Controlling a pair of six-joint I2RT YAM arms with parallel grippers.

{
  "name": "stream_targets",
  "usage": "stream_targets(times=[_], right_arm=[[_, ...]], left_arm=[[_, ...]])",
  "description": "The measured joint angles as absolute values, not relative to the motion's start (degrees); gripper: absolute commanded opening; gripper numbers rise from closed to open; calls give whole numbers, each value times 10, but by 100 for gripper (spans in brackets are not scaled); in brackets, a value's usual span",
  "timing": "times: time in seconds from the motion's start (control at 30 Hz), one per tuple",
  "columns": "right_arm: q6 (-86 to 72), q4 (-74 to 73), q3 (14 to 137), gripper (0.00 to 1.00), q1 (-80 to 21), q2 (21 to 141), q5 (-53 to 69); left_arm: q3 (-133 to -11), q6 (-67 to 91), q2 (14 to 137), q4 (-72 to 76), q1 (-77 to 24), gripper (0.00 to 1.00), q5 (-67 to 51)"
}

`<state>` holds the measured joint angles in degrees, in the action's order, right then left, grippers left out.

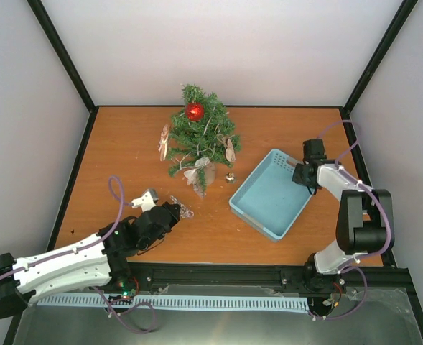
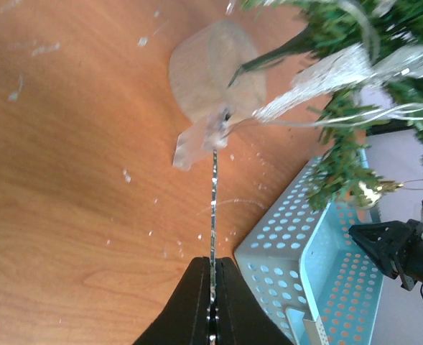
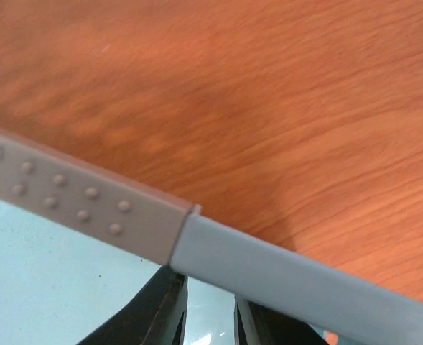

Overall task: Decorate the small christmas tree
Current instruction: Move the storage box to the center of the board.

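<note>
1. Jaws first. The left jaws are shut tight, pinching a clear, glittery flat ornament. The right jaws stand just slightly apart, one on each side of the blue basket point(image 1: 254, 221) wall, not yet clamped on it.
2. Everything sits on the desk point(image 1: 125, 144), with plenty of bare wood around the left arm.
3. The small christmas tree point(image 1: 200, 133) is toward the back of the desk, a bit left of the middle. It wears a red bauble point(image 1: 194, 111) near the top, a silver ribbon point(image 2: 326, 79) low down and a couple of pale hanging pieces.
4. The basket is right of the tree, near it but not touching, and looks empty. My guess is the right arm is taking hold of it to move it.
5. The clear ornament point(image 2: 193, 147) is right at the left jaws, not yet on the tree. Grabbing the ornament's body makes sense, since the loop is what has to catch a branch.
6. A tiny gold bell point(image 1: 230, 177) sits between tree and basket. I can't tell if it's hanging or lying there.
</note>
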<state>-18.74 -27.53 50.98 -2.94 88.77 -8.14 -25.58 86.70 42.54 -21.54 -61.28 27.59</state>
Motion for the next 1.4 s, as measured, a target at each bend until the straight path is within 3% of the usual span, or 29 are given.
stream_targets(times=[0.53, 0.87, 1.1, 1.2, 1.4], right_arm=[[-124, -277, 695, 23, 122, 1074, -58], [-91, -299, 823, 25, 137, 1156, -56], [-86, -330, 803, 30, 125, 1086, -51], [-85, -337, 783, 36, 103, 994, -31], [-84, -312, 714, 38, 56, 807, 102]], left_arm=[[-295, 711, 391, -223, -531, 1, 348], [-323, 664, 406, -228, -530, 1, 382], [-350, 571, 408, -215, -514, 1, 381], [-364, 507, 400, -189, -491, 1, 352], [-382, 387, 353, -128, -437, 1, 226]])
